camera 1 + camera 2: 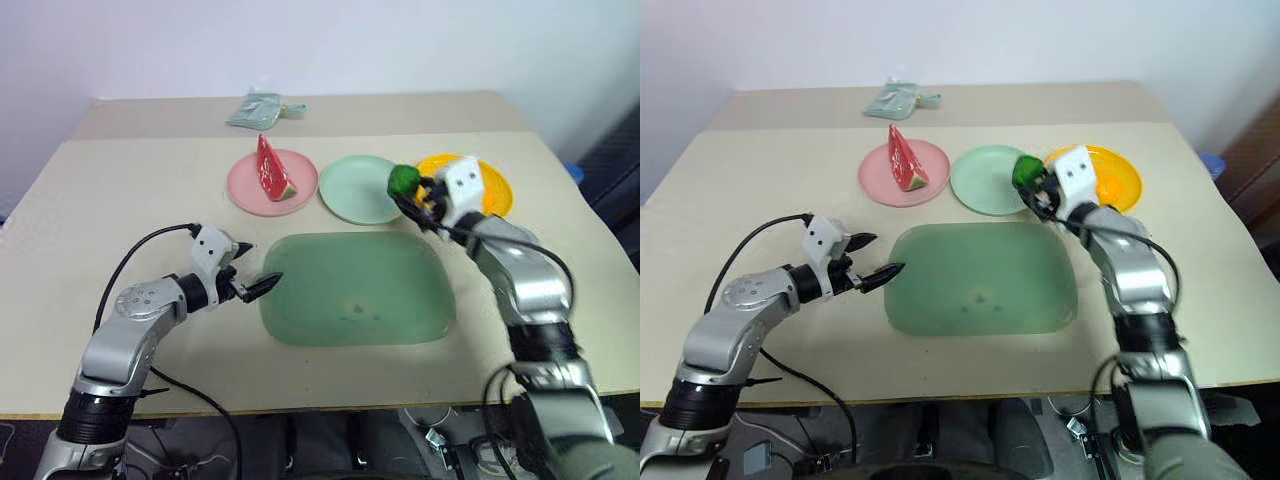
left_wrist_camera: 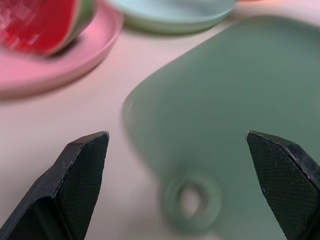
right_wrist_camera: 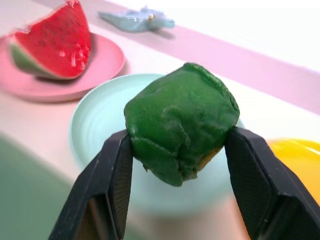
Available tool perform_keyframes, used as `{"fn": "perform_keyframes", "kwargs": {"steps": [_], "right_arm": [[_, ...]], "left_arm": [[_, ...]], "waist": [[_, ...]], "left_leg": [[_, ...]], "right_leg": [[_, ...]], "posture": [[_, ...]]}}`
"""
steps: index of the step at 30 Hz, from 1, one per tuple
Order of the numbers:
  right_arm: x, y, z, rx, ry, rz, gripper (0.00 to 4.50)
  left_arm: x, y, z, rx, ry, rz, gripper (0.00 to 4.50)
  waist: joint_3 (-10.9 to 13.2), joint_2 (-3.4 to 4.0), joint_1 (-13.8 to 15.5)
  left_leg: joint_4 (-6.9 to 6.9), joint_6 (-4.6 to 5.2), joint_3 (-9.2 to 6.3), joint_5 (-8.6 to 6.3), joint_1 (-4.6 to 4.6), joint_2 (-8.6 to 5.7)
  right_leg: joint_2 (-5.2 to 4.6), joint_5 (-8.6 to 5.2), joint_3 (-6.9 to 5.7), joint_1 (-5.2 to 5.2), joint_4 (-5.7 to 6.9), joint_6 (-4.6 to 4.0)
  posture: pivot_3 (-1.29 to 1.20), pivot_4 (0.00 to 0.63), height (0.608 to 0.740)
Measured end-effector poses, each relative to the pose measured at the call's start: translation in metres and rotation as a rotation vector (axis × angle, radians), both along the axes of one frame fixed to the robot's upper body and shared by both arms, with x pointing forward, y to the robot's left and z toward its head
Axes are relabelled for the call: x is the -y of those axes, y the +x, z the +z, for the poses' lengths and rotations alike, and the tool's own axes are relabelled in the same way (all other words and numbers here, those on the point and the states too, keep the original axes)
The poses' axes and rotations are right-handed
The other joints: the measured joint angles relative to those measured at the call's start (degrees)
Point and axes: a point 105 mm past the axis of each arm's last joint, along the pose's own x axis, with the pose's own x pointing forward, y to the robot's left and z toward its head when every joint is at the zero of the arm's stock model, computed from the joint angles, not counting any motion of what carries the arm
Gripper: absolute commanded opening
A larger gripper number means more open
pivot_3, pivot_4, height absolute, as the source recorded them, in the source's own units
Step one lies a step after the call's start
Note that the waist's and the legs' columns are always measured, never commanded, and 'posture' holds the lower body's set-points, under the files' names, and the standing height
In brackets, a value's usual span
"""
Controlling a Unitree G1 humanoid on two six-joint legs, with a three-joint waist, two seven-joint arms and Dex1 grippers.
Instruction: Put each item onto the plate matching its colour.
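The right gripper [image 3: 177,145] is holding the dark-green lumpy ball [image 3: 181,120] pinched between its two black fingers [image 3: 112,175], one pad on each flank, and is carrying it above the near right rim of the mint-green plate [image 1: 352,188]. The relation that matters: in the head views the ball is sitting over the plate's edge that faces the yellow plate [image 1: 494,186], not over its middle, so the plate's centre is lying onward from the fingers, toward the pink plate [image 1: 250,184]. The ball is looking roughly round with no long axis worth noting, so orientation at release should not matter much. My judgement is that a short carry inward and then an opening of the fingers would drop it well inside the rim; released here, it might catch the lip and roll toward the translucent green mat [image 1: 400,300]. The watermelon wedge [image 1: 272,170] is already resting on the pink plate. The left gripper [image 1: 255,281] is hovering empty at the mat's left edge, fingers spread wide, well apart from the plates, so the right arm is clearly the nearer one
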Motion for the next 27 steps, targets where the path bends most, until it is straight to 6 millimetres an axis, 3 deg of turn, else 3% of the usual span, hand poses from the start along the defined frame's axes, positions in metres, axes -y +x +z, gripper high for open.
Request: {"fn": "perform_keyframes", "kwargs": {"steps": [4,5,6,10,13,19,23,27], "right_arm": [[-0.004,0.011,-0.027,-0.077,-0.015,-0.012,3.73],[0.0,0.011,-0.028,-0.076,-0.015,-0.021,4.32],[0.003,0.01,-0.028,-0.067,-0.015,-0.026,4.42],[0.03,-0.01,-0.019,0.008,-0.04,-0.027,4.42],[0.064,-0.04,-0.022,0.003,-0.028,-0.025,4.42],[0.139,-0.111,-0.046,-0.16,-0.04,-0.093,4.42],[0.146,-0.132,-0.057,-0.231,-0.035,-0.073,4.42],[0.147,-0.134,-0.055,-0.233,-0.037,-0.079,4.42]], "left_arm": [[-0.001,-0.002,-0.004,-0.003,-0.014,0.032,4.5],[-0.001,-0.004,-0.003,0.002,-0.021,0.043,4.5],[-0.001,-0.004,-0.003,0.008,-0.027,0.053,4.5],[-0.006,-0.005,0.0,0.033,-0.043,0.107,4.5],[-0.015,-0.002,0.004,0.07,-0.055,0.169,4.5],[-0.068,0.0,-0.002,0.09,0.001,0.33,4.5],[-0.082,-0.002,-0.013,0.07,0.04,0.358,4.5],[-0.095,-0.004,-0.018,0.064,0.051,0.399,4.5]], "waist": [[0.0,0.0,0.27],[0.0,0.0,0.07],[0.0,0.0,-0.05],[0.0,0.0,-0.1],[0.0,0.0,0.23],[-0.01,0.02,-0.35],[-0.01,0.03,-0.53],[-0.01,0.03,-0.19]], "left_leg": [[0.06,0.24,-0.01,-0.14,-0.2,-0.28],[0.07,0.28,0.0,-0.16,-0.29,-0.36],[0.1,0.31,0.01,-0.17,-0.31,-0.38],[0.11,0.32,-0.01,-0.18,-0.29,-0.37],[0.09,0.41,-0.06,-0.23,-0.29,-0.35],[-0.03,0.62,0.02,-0.35,0.1,-0.26],[-0.05,0.6,0.04,-0.35,0.25,-0.21],[-0.05,0.59,0.04,-0.35,0.24,-0.21]], "right_leg": [[-0.3,0.01,0.0,-0.04,-0.02,0.02],[-0.39,0.02,-0.02,-0.1,-0.01,0.03],[-0.42,0.02,-0.05,-0.11,-0.01,0.04],[-0.44,0.02,-0.13,-0.13,-0.04,0.04],[-0.43,0.02,-0.18,-0.08,-0.07,0.05],[-0.41,0.01,-0.16,0.21,-0.14,0.04],[-0.41,0.0,-0.17,0.36,-0.16,0.04],[-0.44,0.0,-0.17,0.35,-0.17,0.03]], "posture": [[0.0,0.15,0.74],[0.0,0.15,0.74],[0.0,0.15,0.74],[0.0,0.15,0.74],[0.0,0.15,0.74],[0.0,0.15,0.74],[0.0,0.15,0.74],[0.0,0.15,0.74]]}}
